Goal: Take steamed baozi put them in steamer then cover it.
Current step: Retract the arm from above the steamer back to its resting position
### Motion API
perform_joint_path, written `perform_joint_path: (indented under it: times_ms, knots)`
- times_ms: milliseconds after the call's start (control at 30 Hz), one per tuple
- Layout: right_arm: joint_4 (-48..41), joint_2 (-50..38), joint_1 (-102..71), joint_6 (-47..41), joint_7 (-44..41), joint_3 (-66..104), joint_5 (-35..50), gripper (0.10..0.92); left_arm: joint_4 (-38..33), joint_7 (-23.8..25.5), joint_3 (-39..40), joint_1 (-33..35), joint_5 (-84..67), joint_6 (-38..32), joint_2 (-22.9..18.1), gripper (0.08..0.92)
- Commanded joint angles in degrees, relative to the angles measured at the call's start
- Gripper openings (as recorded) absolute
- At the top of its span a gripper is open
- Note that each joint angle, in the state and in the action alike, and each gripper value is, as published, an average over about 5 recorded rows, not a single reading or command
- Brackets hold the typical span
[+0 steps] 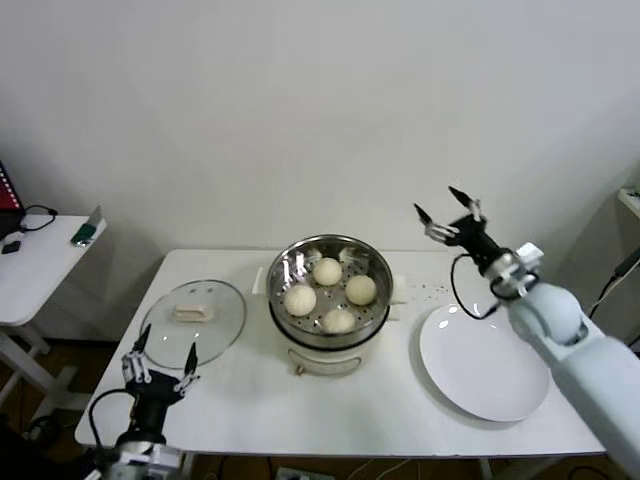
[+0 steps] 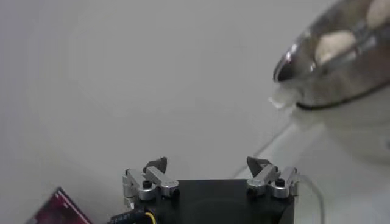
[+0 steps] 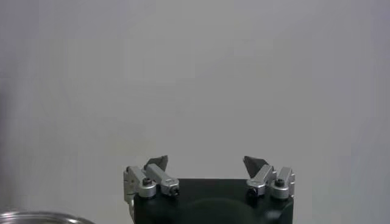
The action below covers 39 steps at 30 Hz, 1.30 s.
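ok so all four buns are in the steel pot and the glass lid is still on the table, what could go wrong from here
1. The round clear glass lid lies flat by the table's left edge; the open left gripper could nudge it off rather than catch its white bar handle.
2. The four cream-white buns sit high in the shiny steel steamer; a tilted lid might press them.
3. The open right gripper hangs above the white plate, near the steamer, and could get in the way.

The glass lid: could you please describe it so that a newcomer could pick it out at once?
On the white table, look to the robot's left of the steel steamer that holds the four buns. The glass lid lies flat there, just beyond the open left tool. Unlike the plain white plate on the steamer's other side, it is transparent, metal-rimmed, with a white bar handle.
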Motion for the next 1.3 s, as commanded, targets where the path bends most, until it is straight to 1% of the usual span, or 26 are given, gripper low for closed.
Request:
perform_joint_path:
  times_ms: [33, 167, 300, 500, 767, 1133, 1300]
  knots:
    - [11.01, 9.86, -29.41, -6.0, 3.58, 27.02, -3.7, 0.823, 6.3, 4.93, 2.85, -6.97, 31.36, 9.32, 9.04, 0.823]
    - [13.29, 12.22, -33.52, -8.63, 1.76, 30.48, -4.33, 0.823, 14.45, 3.16, 5.94, -12.69, 32.85, 8.51, 11.52, 0.823]
    - [14.12, 13.62, -36.48, -10.16, -0.7, 32.95, -4.96, 0.823, 23.17, 1.46, 8.11, -19.4, 34.19, 7.22, 12.43, 0.823]
    - [14.2, 15.77, -37.88, -10.29, -1.34, 34.4, -5.22, 0.823, 34.5, -0.38, 9.67, -26.9, 34.37, 4.74, 12.27, 0.823]
    - [13.5, 18.88, -37.9, -10.53, -0.34, 33.77, -8.24, 0.823, 49.76, -5.25, 10.54, -35.31, 33.96, -0.19, 10.38, 0.823]
    - [12.23, 19.91, -36.83, -10.2, -0.35, 33.31, -9.49, 0.823, 60.43, -6.96, 10.16, -43.06, 33.89, -3.43, 9.7, 0.823]
    - [11.78, 19.56, -35.85, -10.28, -0.1, 33.27, -9.45, 0.823, 62.91, -7.6, 10.0, -44.76, 33.61, -4.71, 9.48, 0.823]
